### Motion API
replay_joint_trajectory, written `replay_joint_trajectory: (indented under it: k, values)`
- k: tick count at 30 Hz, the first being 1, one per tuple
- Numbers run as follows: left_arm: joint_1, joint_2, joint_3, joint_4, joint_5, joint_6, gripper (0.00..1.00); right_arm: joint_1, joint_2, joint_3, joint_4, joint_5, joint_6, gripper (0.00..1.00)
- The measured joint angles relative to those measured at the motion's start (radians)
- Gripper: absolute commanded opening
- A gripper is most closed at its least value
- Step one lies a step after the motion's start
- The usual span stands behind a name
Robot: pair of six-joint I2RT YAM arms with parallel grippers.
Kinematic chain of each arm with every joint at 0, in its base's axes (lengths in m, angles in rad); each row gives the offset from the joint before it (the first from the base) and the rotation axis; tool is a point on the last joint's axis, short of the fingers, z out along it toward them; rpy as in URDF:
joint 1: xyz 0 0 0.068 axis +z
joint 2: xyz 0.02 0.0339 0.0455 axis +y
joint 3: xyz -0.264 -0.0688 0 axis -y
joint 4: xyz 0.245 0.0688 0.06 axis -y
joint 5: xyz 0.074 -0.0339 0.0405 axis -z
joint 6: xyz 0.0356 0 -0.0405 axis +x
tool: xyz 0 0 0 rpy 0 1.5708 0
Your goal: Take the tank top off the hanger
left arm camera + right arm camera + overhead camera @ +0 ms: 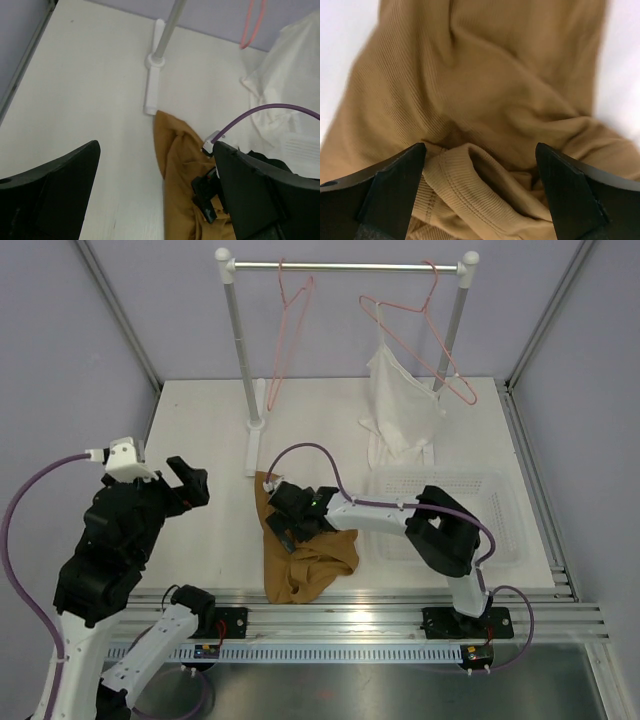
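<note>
From above, the tank top (pixel 305 570) lies crumpled on the table (pixel 200 430) near the front edge, off the bare hanger (pixel 290 325) on the rail (pixel 345 267), the right gripper (pixel 292 518) over its upper part. Left wrist: the left gripper (pixel 156 150) wide open, empty. Right wrist: 2 fingers (pixel 385 200) spread over ribbed folds, clamping nothing; light, limp cloth, probably best pinched at a raised hem.

Caramel-brown ribbed fabric tank top (pixel 312 565): off hanger, crumpled in low heap directly under right gripper (pixel 288 518); folded hem ridge lies between its spread fingers. Thin pink wire triangular hanger (pixel 291 320): bare, hooked on rail (pixel 340 266), well beyond gripper, apart from top.
</note>
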Motion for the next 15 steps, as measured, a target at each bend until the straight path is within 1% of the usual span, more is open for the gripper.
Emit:
replay_joint_trajectory:
  k: [1,2,3,5,6,7,10,15]
  values:
    - [0.0,-0.019,-0.047,-0.002,-0.023,0.0,0.99,0.011,0.024,0.0,-0.005,0.005,0.002,0.94]
    - [0.0,-0.033,-0.087,-0.007,-0.04,0.0,0.99,0.024,0.048,0.0,-0.009,0.007,0.003,0.84]
    - [0.0,-0.043,-0.13,-0.005,-0.059,0.0,0.99,0.034,0.064,0.002,0.0,0.002,0.014,0.6]
    - [0.0,-0.064,-0.221,0.006,-0.089,0.0,0.99,0.051,0.075,0.024,0.002,0.003,0.011,0.33]
    - [0.0,-0.07,-0.262,0.007,-0.103,0.001,0.99,0.058,0.083,0.032,0.002,0.003,0.016,0.24]
    - [0.0,-0.078,-0.299,0.013,-0.119,0.002,0.99,0.064,0.089,0.039,0.002,0.002,0.021,0.0]
    - [0.0,-0.086,-0.353,0.01,-0.149,0.004,0.99,0.069,0.088,0.043,-0.003,0.014,0.027,0.0]
    - [0.0,-0.122,-0.356,0.035,-0.174,0.008,0.99,0.069,0.029,0.039,-0.059,0.055,0.025,0.0]
